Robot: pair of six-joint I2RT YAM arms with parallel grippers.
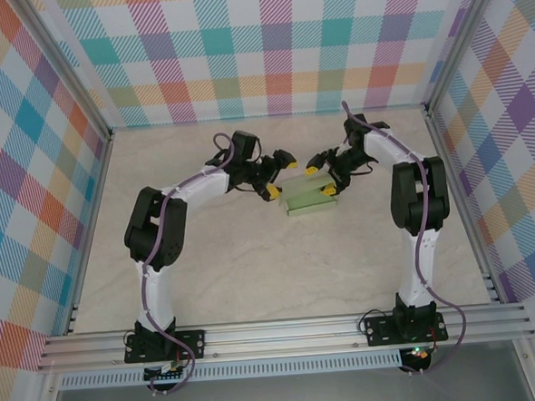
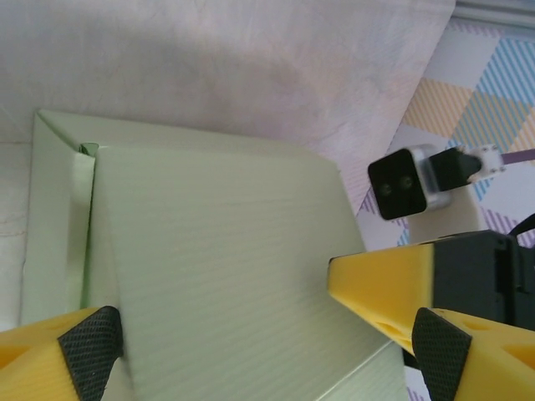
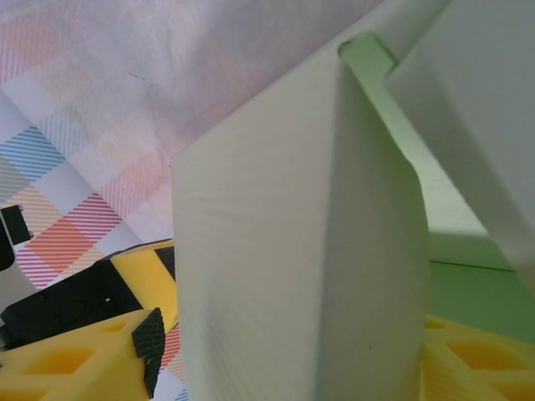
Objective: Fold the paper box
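Note:
The paper box [image 1: 309,202] is pale green card lying on the table between the two arms, partly folded. In the left wrist view its broad ribbed panel [image 2: 217,242] lies below my left gripper [image 2: 263,351], which is open wide over the box's left end, one pad [image 2: 88,347] at each side. My right gripper [image 1: 321,181] is at the box's far right end. In the right wrist view a raised, slightly bowed flap [image 3: 276,234] stands between the fingers of the right gripper [image 3: 309,359], with a narrow gap showing beside the left pad [image 3: 150,351]. The right finger is partly hidden behind the card.
One yellow finger of the right gripper [image 2: 380,284] and its wrist camera [image 2: 405,184] sit close to my left gripper. Plaid walls [image 1: 267,46] enclose the pale table [image 1: 281,272] on three sides. An aluminium rail [image 1: 285,334] runs along the near edge.

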